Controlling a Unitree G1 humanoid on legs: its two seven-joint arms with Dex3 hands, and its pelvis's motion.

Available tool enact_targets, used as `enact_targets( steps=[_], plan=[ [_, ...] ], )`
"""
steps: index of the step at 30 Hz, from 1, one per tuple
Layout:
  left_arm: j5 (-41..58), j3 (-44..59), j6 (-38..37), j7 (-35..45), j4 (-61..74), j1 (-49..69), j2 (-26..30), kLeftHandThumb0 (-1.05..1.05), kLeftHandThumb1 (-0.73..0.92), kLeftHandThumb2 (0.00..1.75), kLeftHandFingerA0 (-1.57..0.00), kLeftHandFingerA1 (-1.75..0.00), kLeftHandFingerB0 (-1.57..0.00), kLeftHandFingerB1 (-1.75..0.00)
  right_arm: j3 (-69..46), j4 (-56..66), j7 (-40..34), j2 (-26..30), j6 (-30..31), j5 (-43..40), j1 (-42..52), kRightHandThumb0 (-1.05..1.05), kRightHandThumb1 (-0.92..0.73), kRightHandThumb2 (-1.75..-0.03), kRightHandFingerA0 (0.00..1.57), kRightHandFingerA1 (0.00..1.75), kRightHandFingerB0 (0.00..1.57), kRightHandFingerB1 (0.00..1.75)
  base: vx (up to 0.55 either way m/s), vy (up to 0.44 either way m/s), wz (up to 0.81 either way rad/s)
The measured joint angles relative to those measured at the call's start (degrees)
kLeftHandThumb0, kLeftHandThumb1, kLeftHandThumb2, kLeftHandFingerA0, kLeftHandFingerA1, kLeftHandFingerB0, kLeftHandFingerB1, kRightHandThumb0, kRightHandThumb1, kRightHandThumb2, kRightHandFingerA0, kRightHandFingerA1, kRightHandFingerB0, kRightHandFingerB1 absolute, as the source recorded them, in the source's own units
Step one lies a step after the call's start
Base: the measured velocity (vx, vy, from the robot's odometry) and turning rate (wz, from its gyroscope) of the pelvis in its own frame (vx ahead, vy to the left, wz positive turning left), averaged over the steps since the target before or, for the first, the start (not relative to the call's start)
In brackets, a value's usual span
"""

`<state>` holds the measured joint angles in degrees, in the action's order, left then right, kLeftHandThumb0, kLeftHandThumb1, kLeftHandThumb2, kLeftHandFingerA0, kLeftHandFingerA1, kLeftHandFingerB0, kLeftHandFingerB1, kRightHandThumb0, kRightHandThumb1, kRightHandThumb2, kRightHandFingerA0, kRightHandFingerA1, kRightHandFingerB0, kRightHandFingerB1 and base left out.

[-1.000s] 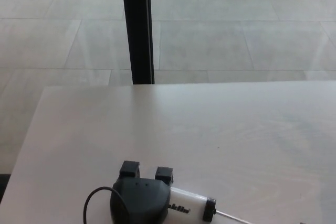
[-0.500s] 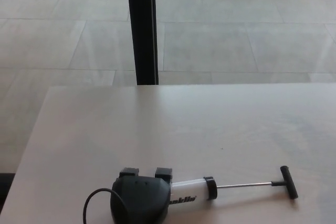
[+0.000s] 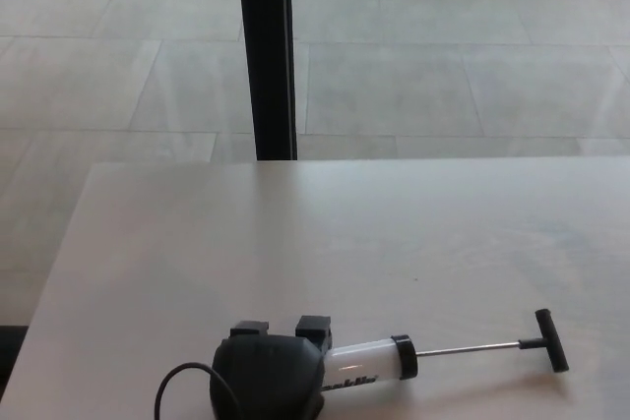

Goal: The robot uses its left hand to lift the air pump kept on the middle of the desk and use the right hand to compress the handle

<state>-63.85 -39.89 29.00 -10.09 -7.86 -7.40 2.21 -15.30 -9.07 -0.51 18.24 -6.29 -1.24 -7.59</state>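
Observation:
The air pump has a clear white cylinder [image 3: 364,361] with a black cap, a thin metal rod [image 3: 468,347] drawn out to the right and a black T-handle [image 3: 551,339]. It shows near the bottom edge of the head view. My left hand [image 3: 271,376] is wrapped over the cylinder's left end, with two fingertips [image 3: 313,325] showing past it, and it holds the pump roughly level just above the pale desk [image 3: 345,233]. A thin black cable [image 3: 177,386] loops left of the hand. My right hand does not show.
A black vertical post [image 3: 266,51] stands behind the desk's far edge. Grey floor tiles [image 3: 443,66] lie beyond. The desk's left edge runs diagonally at the lower left.
The pump has swung up from a downward slant to nearly level, bringing the rod and handle into view. Since half a second ago it has shifted slightly right. The camera moved a little.

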Motion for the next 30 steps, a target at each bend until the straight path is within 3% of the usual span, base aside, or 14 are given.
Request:
enact_targets(
  steps=[2,5,8,9,13,14,15,18,19,20,21,25,26,30],
  plan=[
    [0.7,0.8,-1.6,-1.2,0.1,0.6,-0.1,-0.19,0.6,1.0,-0.8,-1.75,-0.69,-1.51,0.1,0.0,0.0,-0.1,0.0,0.0,0.2,-0.39,-0.67,-0.6,0.66,0.61,0.7,0.48,0.0,0.0,0.0],
    [2.1,2.4,-3.8,-2.7,0.2,1.4,-0.4,-0.13,0.56,1.04,-0.95,-1.74,-0.73,-1.24,0.2,0.0,0.1,-0.3,0.0,-0.1,0.4,-0.43,-0.71,-0.61,0.61,0.58,0.6,0.46,0.0,0.0,0.0],
    [3.6,4.1,-6.1,-4.0,0.5,1.9,-0.7,-0.17,0.45,1.15,-0.86,-1.71,-0.8,-1.09,0.3,0.0,0.6,-0.3,0.5,-0.5,0.7,-0.49,-0.75,-0.63,0.6,0.59,0.56,0.44,0.0,0.0,0.0],
    [4.1,4.8,-6.8,-4.4,0.5,2.1,-0.9,-0.17,0.47,1.23,-0.89,-1.75,-0.77,-1.28,0.4,0.1,0.9,-0.3,0.8,-0.6,0.7,-0.56,-0.81,-0.65,0.57,0.57,0.51,0.41,0.0,0.0,0.0],
    [6.4,7.3,-9.7,-6.3,0.3,2.3,-1.7,-0.14,0.44,1.29,-0.91,-1.75,-0.8,-1.39,1.3,0.1,2.3,-0.2,3.1,-1.2,0.7,-0.78,-0.92,-0.7,0.42,0.49,0.34,0.36,0.0,0.0,0.0],
    [6.9,7.8,-10.3,-6.6,0.3,2.3,-1.9,-0.14,0.43,1.29,-0.89,-1.75,-0.79,-1.45,1.5,0.1,2.8,-0.2,3.9,-1.4,0.7,-0.74,-0.73,-1.17,0.37,0.62,0.12,0.44,0.0,0.0,0.0],
    [7.6,8.3,-11.0,-7.0,0.2,2.3,-2.0,-0.13,0.46,1.27,-0.89,-1.75,-0.79,-1.43,1.9,0.1,3.4,0.0,4.8,-1.5,0.7,-0.87,-0.92,-0.74,0.29,0.46,0.24,0.34,0.0,0.0,0.0],
    [9.0,9.5,-12.4,-7.4,0.1,2.3,-2.1,-0.16,0.49,1.25,-0.88,-1.75,-0.77,-1.44,3.0,0.4,5.0,0.1,7.1,-1.9,0.7,-0.97,-0.92,-0.8,0.11,0.43,0.16,0.32,0.0,0.0,0.0],
    [9.5,9.9,-12.8,-7.4,0.1,2.2,-2.2,-0.16,0.48,1.26,-0.89,-1.75,-0.77,-1.48,3.3,0.6,5.6,0.1,8.1,-2.3,0.6,-0.94,-0.92,-0.85,0.03,0.35,0.11,0.27,0.0,0.0,0.0],
    [10.0,10.2,-13.1,-7.4,0.1,2.0,-2.2,-0.16,0.49,1.27,-0.89,-1.75,-0.77,-1.51,3.5,0.8,6.3,0.1,8.8,-2.7,0.6,-0.95,-0.85,-1.27,0.02,0.2,0.1,0.18,0.0,0.0,0.0],
    [10.5,10.6,-13.2,-7.4,0.1,1.9,-2.3,-0.15,0.46,1.29,-0.89,-1.75,-0.8,-1.52,3.6,1.0,6.9,0.1,9.5,-3.1,0.5,-1.02,-0.92,-1.32,0.0,0.11,0.0,0.04,0.0,0.0,0.0],
    [12.4,12.0,-14.2,-6.9,0.1,1.1,-1.7,-0.18,0.5,1.24,-0.87,-1.75,-0.76,-1.54,3.8,2.0,10.1,-0.2,12.5,-5.9,-0.2,-1.03,-0.89,-1.32,0.0,0.13,0.0,0.0,0.0,0.0,0.0],
    [12.7,12.2,-14.2,-6.9,0.1,0.9,-1.6,-0.17,0.5,1.22,-0.86,-1.75,-0.75,-1.51,3.8,2.2,10.7,-0.4,13.3,-6.5,-0.5,-1.0,-0.92,-0.89,0.0,0.0,0.0,0.0,0.0,0.0,0.0],
    [13.3,12.2,-14.2,-6.3,0.0,-0.1,-0.1,-0.18,0.49,1.22,-0.89,-1.75,-0.78,-1.41,3.8,3.1,12.4,-0.9,15.8,-8.6,-1.9,-1.01,-0.92,-0.93,0.0,0.0,0.0,0.0,0.0,0.0,0.0]
  ],
)
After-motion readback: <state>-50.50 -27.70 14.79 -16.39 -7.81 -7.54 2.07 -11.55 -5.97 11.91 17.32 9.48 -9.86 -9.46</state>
